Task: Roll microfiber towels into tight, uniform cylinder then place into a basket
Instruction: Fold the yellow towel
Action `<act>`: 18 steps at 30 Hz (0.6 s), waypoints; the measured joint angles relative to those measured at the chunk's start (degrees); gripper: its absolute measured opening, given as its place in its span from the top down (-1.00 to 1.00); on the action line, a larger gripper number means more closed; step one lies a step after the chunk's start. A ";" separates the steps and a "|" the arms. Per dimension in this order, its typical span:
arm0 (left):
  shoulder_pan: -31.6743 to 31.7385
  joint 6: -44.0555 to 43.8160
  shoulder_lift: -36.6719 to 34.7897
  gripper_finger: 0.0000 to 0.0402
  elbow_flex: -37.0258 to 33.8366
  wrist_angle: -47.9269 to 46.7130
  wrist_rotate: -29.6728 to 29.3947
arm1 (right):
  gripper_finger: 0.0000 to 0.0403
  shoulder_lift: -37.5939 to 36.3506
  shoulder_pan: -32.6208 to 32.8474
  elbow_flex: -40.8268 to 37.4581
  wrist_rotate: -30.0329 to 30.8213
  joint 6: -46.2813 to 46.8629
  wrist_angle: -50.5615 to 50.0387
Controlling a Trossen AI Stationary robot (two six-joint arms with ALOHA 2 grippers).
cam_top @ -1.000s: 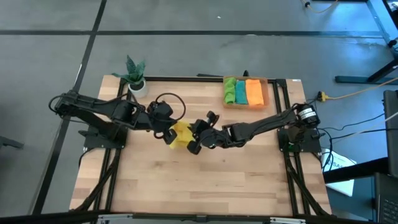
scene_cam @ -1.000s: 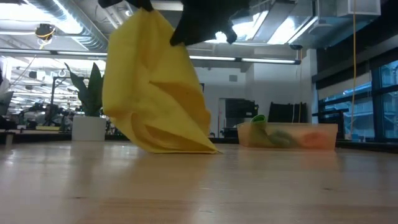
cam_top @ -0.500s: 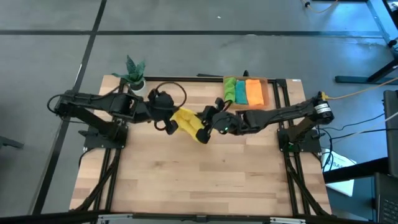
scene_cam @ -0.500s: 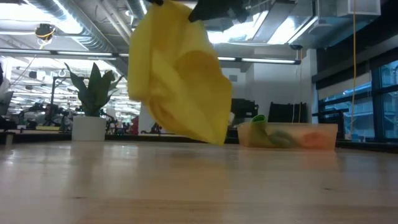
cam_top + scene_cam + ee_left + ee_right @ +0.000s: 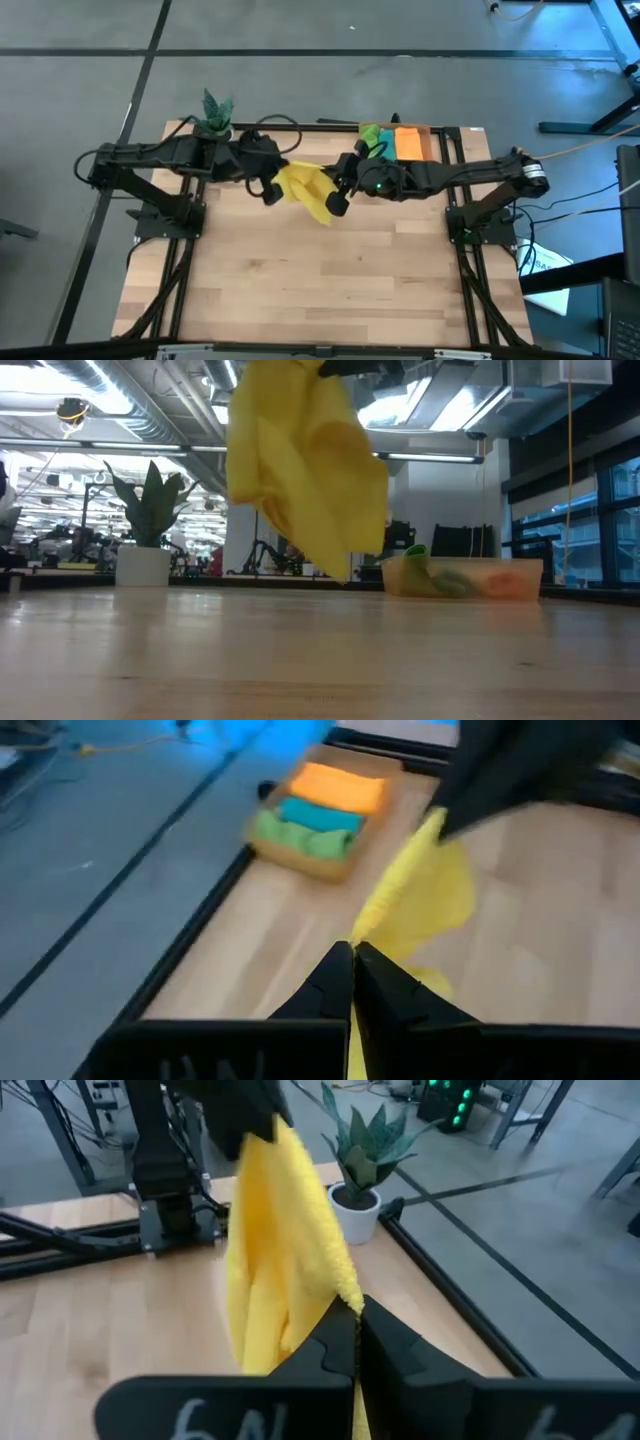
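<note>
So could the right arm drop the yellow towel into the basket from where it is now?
Probably not alone: the right gripper and left gripper both pinch the yellow towel, hanging off the table, though the basket sits close behind.

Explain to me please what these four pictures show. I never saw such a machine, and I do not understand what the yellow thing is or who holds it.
This is a robot with two dark jointed arms fixed at a wooden table. One picture looks straight down from above, one looks level across the table top, and two come from small cameras on the arms' wrists. The yellow thing is a soft yellow microfiber towel, lifted off the table. Both arms hold it: the left gripper and the right gripper each have their fingers shut on an edge, so it hangs between them. At the table's far edge stands a shallow translucent orange basket with three rolled towels, green, teal and orange. A small potted plant stands in the far left corner.
</note>
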 joint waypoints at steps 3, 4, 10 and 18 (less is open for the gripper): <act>1.07 5.42 -0.09 1.00 0.02 -0.15 12.11 | 0.98 -0.40 -0.15 0.00 -0.07 -1.23 -0.47; 1.21 6.59 0.07 1.00 0.00 0.06 13.98 | 0.98 -0.49 -0.18 0.00 -0.10 -1.37 -0.58; 1.23 6.84 0.77 1.00 0.00 -0.75 12.99 | 0.98 -0.60 -0.29 0.00 -0.08 -2.47 -1.06; 0.88 7.25 1.44 1.00 0.03 -0.25 15.60 | 0.98 -0.60 -0.31 0.00 -0.07 -2.44 -2.15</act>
